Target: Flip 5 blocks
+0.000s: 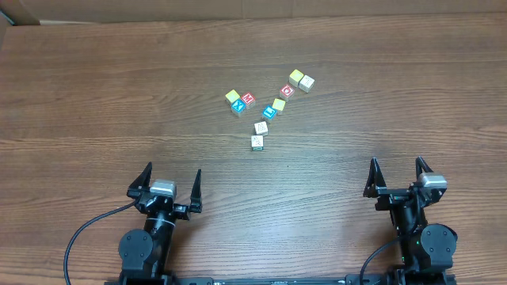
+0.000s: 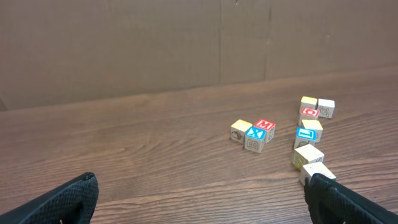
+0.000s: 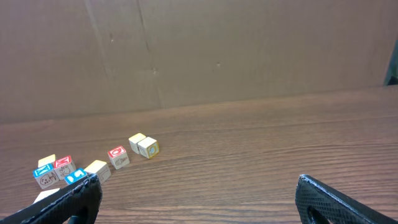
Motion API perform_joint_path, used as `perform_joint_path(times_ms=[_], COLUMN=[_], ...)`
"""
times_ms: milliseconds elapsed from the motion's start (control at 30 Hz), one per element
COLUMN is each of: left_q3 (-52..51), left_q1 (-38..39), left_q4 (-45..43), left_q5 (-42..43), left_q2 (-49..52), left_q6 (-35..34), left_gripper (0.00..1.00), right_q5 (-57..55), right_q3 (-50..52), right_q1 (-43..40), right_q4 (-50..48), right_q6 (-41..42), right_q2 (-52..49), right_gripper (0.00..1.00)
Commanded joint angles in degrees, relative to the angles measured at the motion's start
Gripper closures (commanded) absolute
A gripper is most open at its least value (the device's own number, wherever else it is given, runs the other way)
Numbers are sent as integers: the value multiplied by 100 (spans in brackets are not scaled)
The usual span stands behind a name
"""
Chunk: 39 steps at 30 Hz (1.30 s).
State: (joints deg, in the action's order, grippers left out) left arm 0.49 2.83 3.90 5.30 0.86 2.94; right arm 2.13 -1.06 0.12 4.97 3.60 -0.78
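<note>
The blocks (image 3: 117, 157) lie scattered on the wooden table (image 3: 261, 143) at about twelve o'clock; the right gripper (image 3: 198, 186) has its jaws wide apart.

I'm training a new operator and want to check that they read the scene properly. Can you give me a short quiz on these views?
1. True or false: the left pincer and the right pincer are both open and hold nothing.
2. The red M block touches: A) the blue X block; B) a pincer; C) nothing.
3. Fill in: the red M block sits in a tight cluster of ___ cubes.
Key: 1 true; 2 A; 3 three.
</note>
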Motion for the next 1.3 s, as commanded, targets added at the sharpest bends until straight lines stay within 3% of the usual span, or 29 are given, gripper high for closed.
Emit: perform_joint_path(times_ms=[0,1100,1267], left_q3=[-24,-24,-20], left_q1=[-68,-68,-66], left_q4=[20,15,13], left_q5=[-61,-240,125], left_q2=[-61,-61,-61], left_q6=[-79,-55,-275], left_gripper=[0,0,0], right_q5=[-13,-13,151], right_q3=[61,61,61], right_q1=[-15,-15,-15], right_q4=[-37,-52,-474], right_q6=[-24,-24,-22], right_q2=[61,61,61], right_gripper=[0,0,0])
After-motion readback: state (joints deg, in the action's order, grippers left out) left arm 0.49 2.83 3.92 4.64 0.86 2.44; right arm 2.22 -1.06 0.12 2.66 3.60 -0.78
